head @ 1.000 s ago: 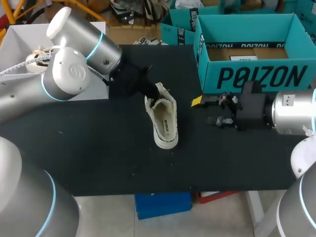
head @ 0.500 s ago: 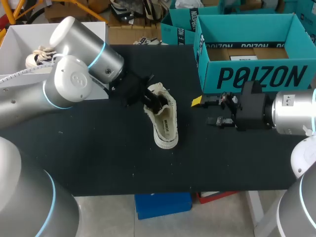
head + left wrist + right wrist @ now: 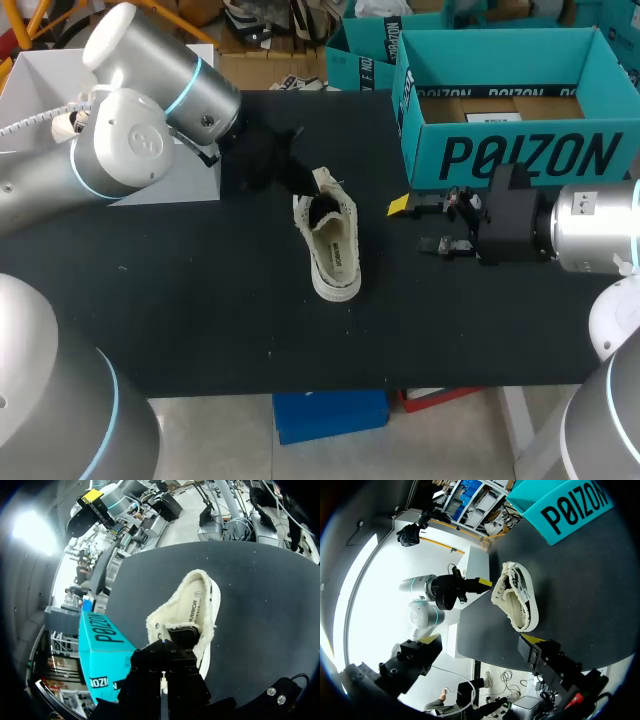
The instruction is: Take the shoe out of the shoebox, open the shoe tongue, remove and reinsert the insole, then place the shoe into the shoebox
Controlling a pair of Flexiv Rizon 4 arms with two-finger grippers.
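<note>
Head view: a cream low-top shoe [image 3: 332, 250] lies upright on the black table [image 3: 200, 320], toe toward 12 o'clock and heel toward 6 o'clock, outside the teal shoebox [image 3: 500, 150], which stands open at the shoe's 2 o'clock. The left gripper [image 3: 312, 197] comes in from 10 o'clock and sits at the shoe's tongue, its jaws shut and not gripping the shoe. The right gripper [image 3: 428, 224] hangs at the shoe's 3 o'clock, well apart from it, jaws spread and holding nothing.

Table [image 3: 200, 330] evenly lit; white glare blooms in both wrist views.
</note>
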